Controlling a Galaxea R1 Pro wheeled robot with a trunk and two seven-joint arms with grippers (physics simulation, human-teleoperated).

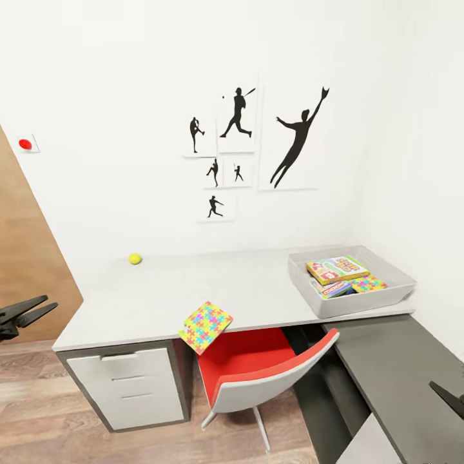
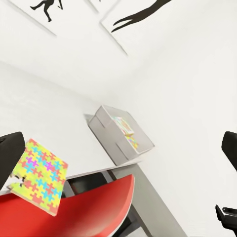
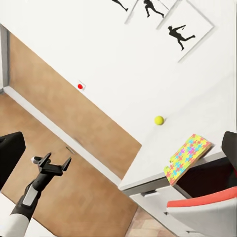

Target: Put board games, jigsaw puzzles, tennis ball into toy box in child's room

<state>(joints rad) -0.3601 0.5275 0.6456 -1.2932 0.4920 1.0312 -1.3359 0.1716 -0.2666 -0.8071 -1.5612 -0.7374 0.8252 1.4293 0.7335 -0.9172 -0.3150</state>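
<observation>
The light grey table (image 1: 258, 283) bears a yellow-green tennis ball (image 1: 134, 258) (image 3: 159, 120) near the wall. A multicolour jigsaw puzzle (image 1: 205, 327) (image 2: 42, 175) (image 3: 187, 158) overhangs the table's front edge, tilted down. At the right end the grey toy box (image 1: 361, 306) (image 2: 106, 127) holds board games (image 1: 337, 269), one with a red MONOPOLY band (image 1: 335, 289), and a second jigsaw puzzle (image 1: 369, 283). My left gripper (image 1: 29, 309) (image 3: 52, 164) hangs open and empty, left of the table. A black finger (image 1: 446, 395) of my right gripper, open and empty, shows at the lower right.
A red and white chair (image 1: 258, 364) is tucked under the table below the overhanging puzzle. A white drawer unit (image 1: 129, 386) stands under the left end. A lower dark grey cabinet (image 1: 393, 367) runs along the right. A brown door (image 1: 26, 258) and wood floor (image 1: 38, 412) lie left.
</observation>
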